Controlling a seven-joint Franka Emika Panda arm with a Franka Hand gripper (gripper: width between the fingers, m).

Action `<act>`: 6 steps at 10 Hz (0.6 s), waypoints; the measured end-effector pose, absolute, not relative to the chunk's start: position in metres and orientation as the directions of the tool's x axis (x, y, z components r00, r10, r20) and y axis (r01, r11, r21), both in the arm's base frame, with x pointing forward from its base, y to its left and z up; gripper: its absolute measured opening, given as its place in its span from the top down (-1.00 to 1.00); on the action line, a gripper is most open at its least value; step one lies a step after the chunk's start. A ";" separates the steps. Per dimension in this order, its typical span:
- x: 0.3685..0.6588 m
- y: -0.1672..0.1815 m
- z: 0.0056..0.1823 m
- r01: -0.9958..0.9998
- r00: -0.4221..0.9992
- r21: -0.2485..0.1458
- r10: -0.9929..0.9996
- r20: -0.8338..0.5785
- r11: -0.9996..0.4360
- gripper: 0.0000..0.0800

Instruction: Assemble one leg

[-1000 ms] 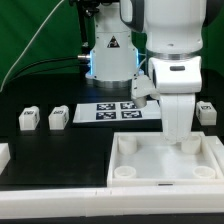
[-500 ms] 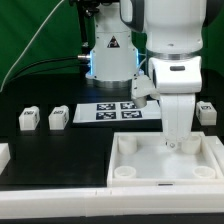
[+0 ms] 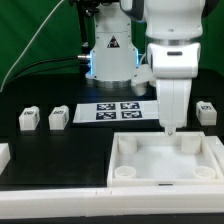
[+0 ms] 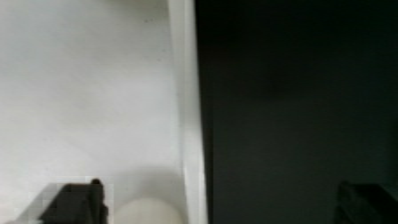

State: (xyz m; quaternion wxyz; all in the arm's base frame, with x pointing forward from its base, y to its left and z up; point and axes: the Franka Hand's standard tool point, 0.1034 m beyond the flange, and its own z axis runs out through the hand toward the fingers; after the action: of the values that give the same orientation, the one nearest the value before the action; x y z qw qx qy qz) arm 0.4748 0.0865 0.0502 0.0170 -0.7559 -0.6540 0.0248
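The arm [image 3: 172, 50] hangs over the far rim of the panel [image 3: 160, 162], which fills the lower right of the exterior view. The marker board [image 3: 120, 110] lies at centre. No leg is held. The nearest leg [image 3: 206, 111] sits on the table [image 3: 60, 150] at the right edge, right of and slightly above the gripper [image 3: 172, 127]. Its long axis is too small to tell. A second leg [image 3: 57, 117] and third leg [image 3: 28, 120] sit middle left. Only the wrist view shows the fingers [image 4: 71, 203] apart with nothing between them, straddling the panel's edge.

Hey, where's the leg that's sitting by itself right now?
The lone leg sits at the exterior view's right edge, just beyond the white panel's far corner on that side and to the exterior view's right of the gripper.
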 end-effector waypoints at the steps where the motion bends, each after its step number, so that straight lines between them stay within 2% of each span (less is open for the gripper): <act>1: 0.471 0.086 0.059 0.984 0.167 -0.055 0.986 -0.023 -0.168 -0.62; 2: 0.465 0.084 0.065 0.979 0.195 -0.049 0.980 -0.028 -0.196 -0.62; 4: 0.464 0.084 0.061 0.967 0.249 -0.055 0.968 -0.031 -0.250 -0.62; 6: 0.464 0.085 0.061 0.899 0.433 -0.050 0.901 -0.040 -0.434 -0.62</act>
State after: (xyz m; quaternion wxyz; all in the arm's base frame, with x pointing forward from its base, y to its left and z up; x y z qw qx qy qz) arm 0.4635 0.0847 0.0605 0.0106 -0.8463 -0.5317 0.0301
